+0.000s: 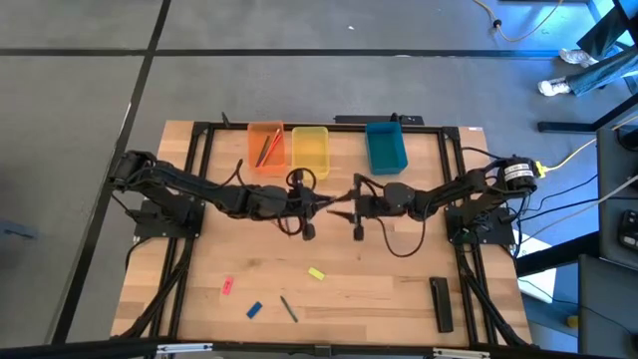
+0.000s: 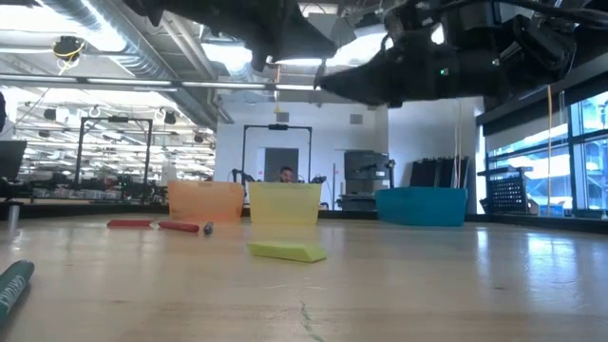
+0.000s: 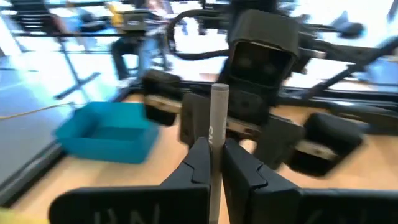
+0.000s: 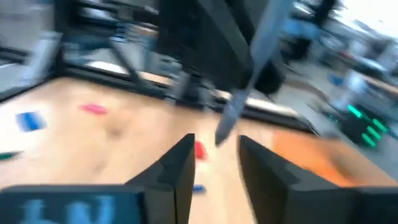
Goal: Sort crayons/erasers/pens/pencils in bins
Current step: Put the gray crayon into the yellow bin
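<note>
The tabletop [image 1: 379, 289] is pale wood with visible grain and seams, its finish satin rather than shiny. The three bins [image 1: 310, 150] are thin translucent plastic, smooth, letting light glow through the orange and yellow walls; the teal one looks denser. The left gripper [image 3: 214, 163] has matt black plastic-looking jaws closed on a grey pen [image 3: 217, 121], smooth and perhaps metallic, though the view is blurred. The yellow eraser [image 2: 287, 252] looks dull and rubbery. The frame [image 1: 189, 170] is black matt metal.

Three bins [image 1: 311, 150] in a row at the desk [image 1: 399, 289] far edge, both grippers meeting just before them, erasers [image 1: 316, 273] scattered nearer the front edge, long bar [image 1: 441, 302] to their right
</note>
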`<action>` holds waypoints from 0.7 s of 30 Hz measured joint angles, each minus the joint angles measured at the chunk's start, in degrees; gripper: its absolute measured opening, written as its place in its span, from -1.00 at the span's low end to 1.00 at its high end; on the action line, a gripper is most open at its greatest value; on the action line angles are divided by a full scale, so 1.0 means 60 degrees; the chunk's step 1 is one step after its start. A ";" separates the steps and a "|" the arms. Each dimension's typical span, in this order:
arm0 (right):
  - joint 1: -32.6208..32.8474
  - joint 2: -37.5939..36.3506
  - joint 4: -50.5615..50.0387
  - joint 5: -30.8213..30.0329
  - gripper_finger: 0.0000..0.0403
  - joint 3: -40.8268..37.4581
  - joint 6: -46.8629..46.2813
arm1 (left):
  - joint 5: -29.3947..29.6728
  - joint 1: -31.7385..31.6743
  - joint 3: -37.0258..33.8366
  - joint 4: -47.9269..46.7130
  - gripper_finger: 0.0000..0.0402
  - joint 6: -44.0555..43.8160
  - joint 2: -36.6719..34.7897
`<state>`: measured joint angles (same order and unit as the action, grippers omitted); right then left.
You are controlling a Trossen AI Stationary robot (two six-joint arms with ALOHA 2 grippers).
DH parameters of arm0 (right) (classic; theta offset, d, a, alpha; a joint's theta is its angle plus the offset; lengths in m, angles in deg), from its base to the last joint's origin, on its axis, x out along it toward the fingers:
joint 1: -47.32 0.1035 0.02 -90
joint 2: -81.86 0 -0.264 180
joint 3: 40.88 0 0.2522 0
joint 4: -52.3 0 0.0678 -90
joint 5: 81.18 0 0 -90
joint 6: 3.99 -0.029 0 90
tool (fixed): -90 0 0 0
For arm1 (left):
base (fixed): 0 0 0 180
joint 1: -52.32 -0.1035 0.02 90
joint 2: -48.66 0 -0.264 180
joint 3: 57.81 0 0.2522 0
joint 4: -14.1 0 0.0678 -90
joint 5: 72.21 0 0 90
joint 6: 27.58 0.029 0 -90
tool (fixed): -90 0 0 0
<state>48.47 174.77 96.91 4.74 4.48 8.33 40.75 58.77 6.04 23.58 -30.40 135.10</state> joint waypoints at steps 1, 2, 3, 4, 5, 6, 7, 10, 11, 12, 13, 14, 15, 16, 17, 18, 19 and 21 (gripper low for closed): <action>0.0000 0.0000 -0.0030 -0.0702 -0.27 0.0000 -0.0396 | 0.0212 -0.0112 0.0000 -0.0035 -0.97 -0.0083 -0.0005; -0.0006 0.0000 -0.0059 -0.1403 -0.22 0.0000 -0.0821 | 0.0394 -0.0275 0.0004 -0.0155 -0.97 -0.0280 -0.0005; -0.0016 0.0000 -0.0126 -0.1955 -0.18 0.0000 -0.1213 | 0.0480 -0.0500 0.0004 -0.0369 -0.97 -0.0537 -0.0005; -0.0044 0.0000 -0.0154 -0.2287 -0.15 0.0000 -0.1506 | 0.0512 -0.0793 0.0004 -0.0671 -0.97 -0.0826 -0.0005; -0.0072 0.0000 -0.0161 -0.2349 -0.13 0.0000 -0.1659 | 0.0523 -0.1107 0.0004 -0.1025 -0.97 -0.1104 -0.0005; -0.0089 0.0000 -0.0182 -0.2293 -0.11 0.0000 -0.1805 | 0.0541 -0.1420 0.0004 -0.1390 -0.97 -0.1353 -0.0005; -0.0095 0.0000 -0.0248 -0.2161 -0.11 0.0000 -0.1981 | 0.0543 -0.1756 0.0004 -0.1737 -0.97 -0.1567 -0.0005; -0.0091 0.0000 -0.0479 -0.1743 -0.11 0.0000 -0.2582 | 0.0494 -0.2763 0.0003 -0.2588 -0.97 -0.1994 -0.0005; -0.0095 0.0000 -0.0567 -0.1614 -0.12 0.0000 -0.2773 | 0.0397 -0.3124 0.0004 -0.2683 -0.97 -0.2072 -0.0005; -0.0094 0.0000 -0.0650 -0.1486 -0.13 0.0000 -0.2881 | 0.0257 -0.3474 0.0004 -0.2696 -0.97 -0.2177 -0.0005; -0.0074 0.0000 -0.0731 -0.1405 -0.14 0.0000 -0.3022 | 0.0027 -0.3824 0.0004 -0.2693 -0.97 -0.2253 -0.0005; -0.0040 0.0000 -0.0801 -0.1366 -0.15 0.0000 -0.3123 | -0.0176 -0.4159 0.0004 -0.2696 -0.97 -0.2292 -0.0005; 0.0006 0.0000 -0.0891 -0.1365 -0.16 0.0000 -0.3252 | -0.0329 -0.4489 0.0004 -0.2714 -0.97 -0.2373 -0.0005; 0.0066 0.0000 -0.1008 -0.1361 -0.18 0.0000 -0.3298 | -0.0390 -0.4797 0.0004 -0.2752 -0.97 -0.2482 -0.0005; 0.0119 0.0000 -0.1144 -0.1354 -0.19 0.0000 -0.3330 | -0.0434 -0.5088 0.0004 -0.2798 -0.97 -0.2552 -0.0005; 0.0178 0.0000 -0.1263 -0.1355 -0.19 0.0000 -0.3389 | -0.0440 -0.5368 0.0004 -0.2856 -0.97 -0.2622 -0.0005; 0.0231 0.0018 -0.1333 -0.1371 -0.20 0.0000 -0.3486 | -0.0464 -0.5637 0.0004 -0.2939 -0.97 -0.2698 -0.0005; 0.0318 0.0161 -0.1275 -0.1533 -0.22 0.0000 -0.3596 | -0.0626 -0.6118 0.0004 -0.3214 -0.97 -0.3140 0.0006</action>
<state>50.38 175.73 89.26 -4.46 4.48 -13.25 36.99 22.06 6.06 4.30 -49.24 135.14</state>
